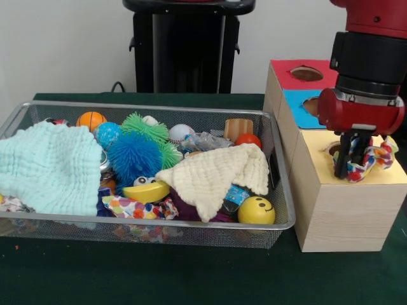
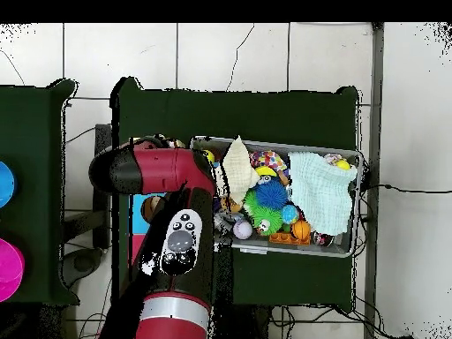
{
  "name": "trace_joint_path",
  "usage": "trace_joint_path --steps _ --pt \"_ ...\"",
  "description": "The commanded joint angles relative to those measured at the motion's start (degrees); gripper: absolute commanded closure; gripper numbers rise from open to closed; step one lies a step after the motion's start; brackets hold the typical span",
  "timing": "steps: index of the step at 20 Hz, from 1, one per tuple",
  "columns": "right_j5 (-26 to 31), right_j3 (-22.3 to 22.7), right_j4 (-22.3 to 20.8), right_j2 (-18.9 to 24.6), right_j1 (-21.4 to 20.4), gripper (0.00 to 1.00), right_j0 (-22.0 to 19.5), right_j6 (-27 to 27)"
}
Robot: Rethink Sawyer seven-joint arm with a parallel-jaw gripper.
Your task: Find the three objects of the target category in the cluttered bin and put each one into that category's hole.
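At right of frame, the gripper (image 1: 351, 166), clamped on a dotted fabric piece (image 1: 375, 159), hangs beside the yellow-topped hole (image 1: 332, 149), not yet ready to release.

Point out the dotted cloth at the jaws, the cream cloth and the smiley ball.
dotted cloth (image 1: 380, 156), front view, its bunched right end
cream cloth (image 1: 213, 176), front view, its middle
smiley ball (image 1: 256, 210), front view, its face
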Motion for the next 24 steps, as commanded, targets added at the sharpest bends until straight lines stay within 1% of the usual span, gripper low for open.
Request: trace_joint_path --steps 1,3,5,10,18,24 --pt "10.91 1.23 2.33 2.41 8.42 1.00 -1.97 11.95" --pt "12.39 1.81 3.44 3.06 8.35 1.00 -2.22 12.30" --pt "12.49 2.93 4.48 3.25 7.84 1.00 -1.91 13.21" --pt "16.21 4.05 6.28 0.45 6.43 1.00 0.54 16.46" --pt "14.52 7.81 7.83 -1.17 5.10 1.00 2.34 17.21" --pt "13.76 10.59 9.87 0.05 4.91 1.00 2.26 16.60"
